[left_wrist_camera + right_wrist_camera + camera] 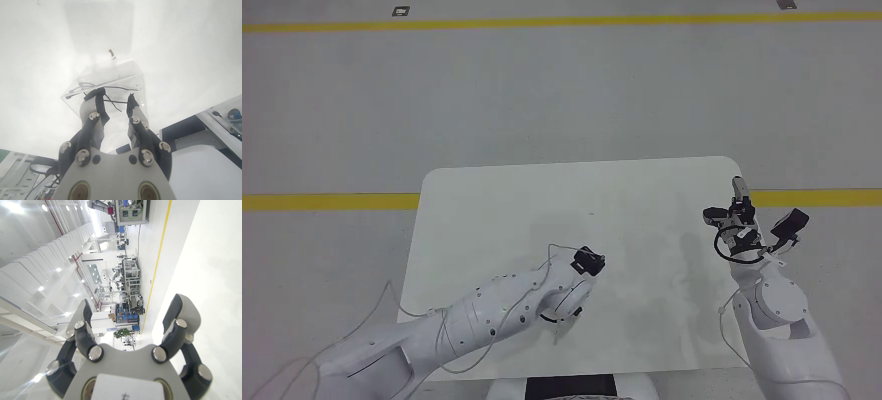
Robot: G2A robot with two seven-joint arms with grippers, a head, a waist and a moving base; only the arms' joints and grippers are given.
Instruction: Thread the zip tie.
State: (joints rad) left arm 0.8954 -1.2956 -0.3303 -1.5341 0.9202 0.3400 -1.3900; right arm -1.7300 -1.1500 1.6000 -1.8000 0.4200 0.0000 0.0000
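Note:
A clear plastic box (128,68) holds several black zip ties (81,86) and stands just beyond my left gripper (115,95). That gripper is open, its fingers (100,106) wrapped in black tape. A thin zip tie (115,102) crosses the gap between the tips; I cannot tell whether it touches them. In the top view the left arm (532,300) lies over the near part of the white table (642,200). My right gripper (725,200) (130,311) is held above the table's right edge, open with nothing between its fingers.
The tabletop (208,266) is bare white around both arms. Yellow floor lines (332,201) run behind and beside the table. Shelving and machines (130,306) stand far off in the room.

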